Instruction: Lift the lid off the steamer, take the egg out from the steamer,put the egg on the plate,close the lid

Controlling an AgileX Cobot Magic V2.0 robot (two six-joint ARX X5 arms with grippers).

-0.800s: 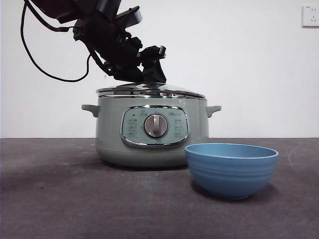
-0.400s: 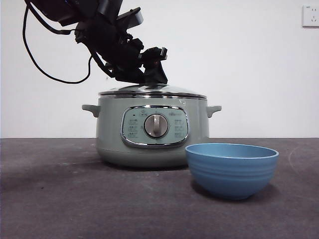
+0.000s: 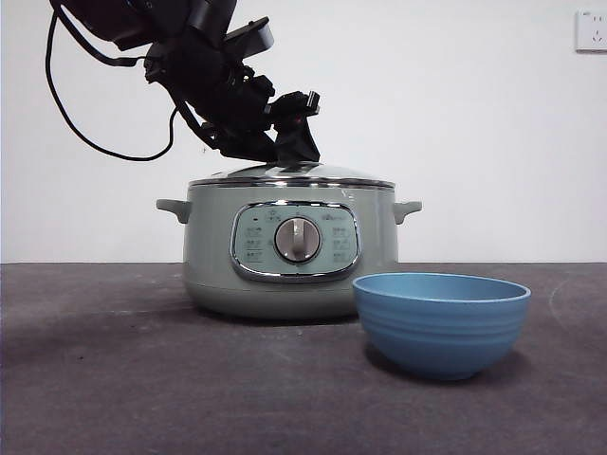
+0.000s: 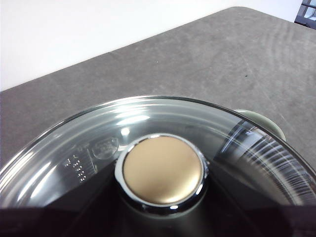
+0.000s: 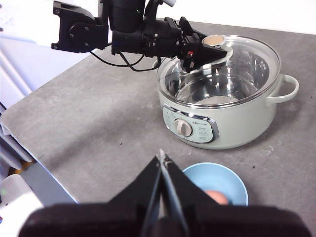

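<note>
The sage-green steamer (image 3: 294, 246) stands mid-table with the glass lid (image 3: 294, 174) level on its rim. My left gripper (image 3: 294, 142) comes in from the upper left and is shut on the lid's knob (image 4: 163, 170). The steamer (image 5: 222, 123), the lid (image 5: 242, 59) and the left gripper (image 5: 200, 49) also show in the right wrist view. The blue bowl (image 3: 441, 322) stands in front of the pot to the right. The right wrist view shows an egg (image 5: 216, 196) lying in the bowl (image 5: 197, 174). My right gripper (image 5: 162, 163) is shut and empty, high above the bowl's near side.
The dark grey table (image 3: 114, 379) runs left and in front of the pot. The pot's side handles (image 3: 406, 209) stick out on both sides. A cable (image 3: 104, 142) hangs from the left arm. The table's edge (image 5: 39, 163) and white furniture show in the right wrist view.
The lid has come down a little with my left gripper and now sits level on the steamer's rim. The bowl has not moved.
</note>
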